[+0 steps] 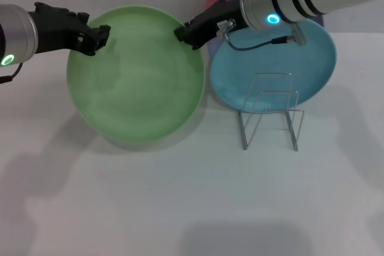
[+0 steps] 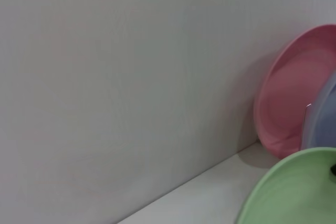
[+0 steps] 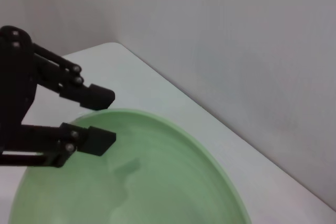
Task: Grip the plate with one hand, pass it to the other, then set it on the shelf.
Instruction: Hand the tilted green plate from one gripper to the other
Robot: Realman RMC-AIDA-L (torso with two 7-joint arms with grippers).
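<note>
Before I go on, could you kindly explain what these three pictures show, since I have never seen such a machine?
This is a two-armed robot. One picture looks down from its head; the other two come from cameras on its wrists. On the white table stands a wire plate rack in front of a turquoise-blue plate. The light green plate is held up between both arms: the right gripper grips one edge, and the left gripper has its open jaws around the opposite edge. A pink plate leans on the wall.
</note>
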